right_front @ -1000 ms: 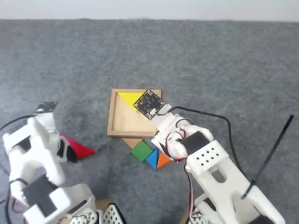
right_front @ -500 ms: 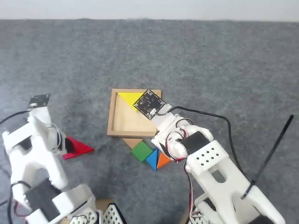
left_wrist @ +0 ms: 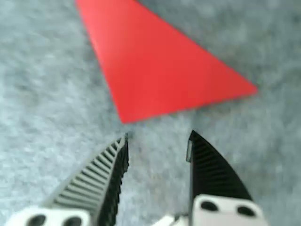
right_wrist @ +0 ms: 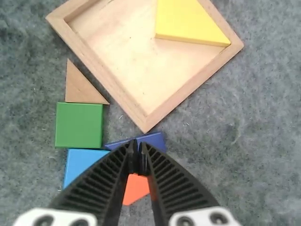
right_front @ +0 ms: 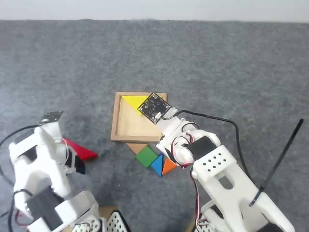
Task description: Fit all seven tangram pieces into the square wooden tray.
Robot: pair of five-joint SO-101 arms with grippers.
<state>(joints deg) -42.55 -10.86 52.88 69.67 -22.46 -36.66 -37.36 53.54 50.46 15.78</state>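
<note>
Seven tangram pieces, one seated in the tray.
High view: the square wooden tray (right_front: 115,121) lies flat on grey carpet (right_front: 231,63), with the yellow triangle (right_front: 134,101) inside against the tray's far rim. The tan triangle (right_front: 137,146), green square (right_front: 146,156), blue triangle (right_front: 157,165) and orange triangle (right_front: 169,166) are clustered just outside the tray's near rim. The red triangle (right_front: 83,151) lies well apart from the tray, partly under the left arm (right_front: 38,159). Left wrist view: the left gripper (left_wrist: 158,138) is moderately parted with nothing between its fingers, its tips just short of the red triangle's edge. Right wrist view: the right gripper (right_wrist: 136,145) is closed tight and holds nothing, poised over the cluster off the tray's corner. A dark blue piece (right_wrist: 153,140) lies just beside that corner.
</note>
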